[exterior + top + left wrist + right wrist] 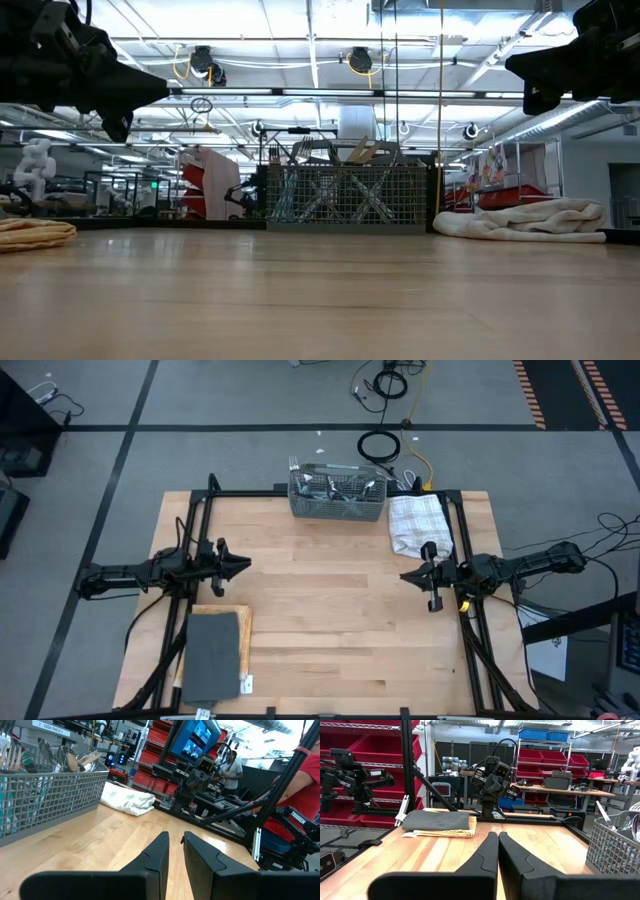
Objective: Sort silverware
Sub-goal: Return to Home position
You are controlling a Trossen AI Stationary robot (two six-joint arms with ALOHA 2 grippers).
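Observation:
The silverware (340, 486) stands upright inside the grey mesh caddy (338, 506) at the table's far edge, ends sticking out above its rim. The left wrist view shows the pieces (50, 752) and the caddy (45, 802). My left gripper (247, 565) hovers over the table's left half, pointing right, slightly open and holding nothing. My right gripper (404, 575) hovers over the right half, pointing left, shut and holding nothing. Both are well above the wood in the low view and far from the caddy (345, 195).
A crumpled white towel (420, 525) lies right of the caddy near the far right corner. A dark grey mat on a tan cloth (213, 653) lies at the near left. Bare wood (330, 620) stretches between the arms. People stand beyond the table in the left wrist view.

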